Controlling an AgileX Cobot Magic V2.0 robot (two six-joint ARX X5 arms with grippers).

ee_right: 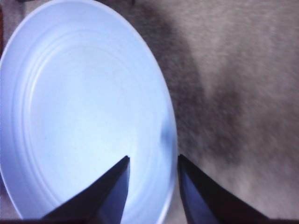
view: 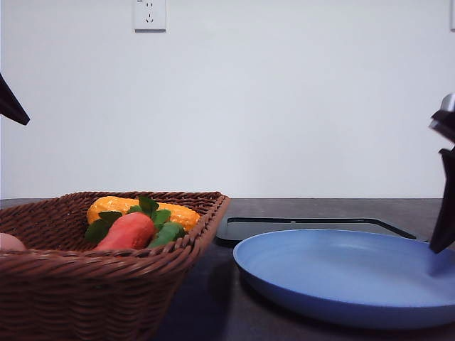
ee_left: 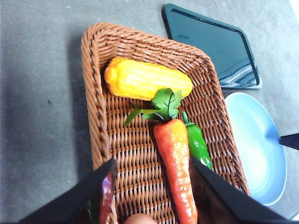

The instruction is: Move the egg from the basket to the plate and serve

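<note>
Basket (view: 106, 284) sits nearest the front camera, on the dark worktop (view: 334, 206); taken as landmark. Egg (view: 10, 242) lies inside the basket at its near end, pinkish, half hidden by the braided rim in front view; in the left wrist view only its top edge shows (ee_left: 139, 219), between the jaws of the left gripper (ee_left: 152, 186). Left gripper hangs above that near end of the basket, jaws spread wide and holding nothing, one finger over the basket's outer wall, the other over the carrot (ee_left: 176, 163). Carrot runs lengthwise along the basket floor, leaves toward the far end; a green pepper (ee_left: 196, 142) lies against it on the plate side; yellow corn (ee_left: 147, 79) lies across the far end. Plate (view: 341, 273) stands just beside the basket on the robot's right, bare. Right gripper (ee_right: 152, 179) is at the plate's edge away from the basket, jaws partly open, straddling the rim, gripping nothing that can be seen; contact with the rim cannot be told. Black tray (view: 313, 226) lies beyond the plate, past the basket's far corner. Step in hand, by judgement: reaching to grip the plate, transfer not yet begun. Next move likely calls for the left gripper to drop straight down over the egg, keeping clear of the carrot, and close gently, since a smooth oval may slip or roll
</note>
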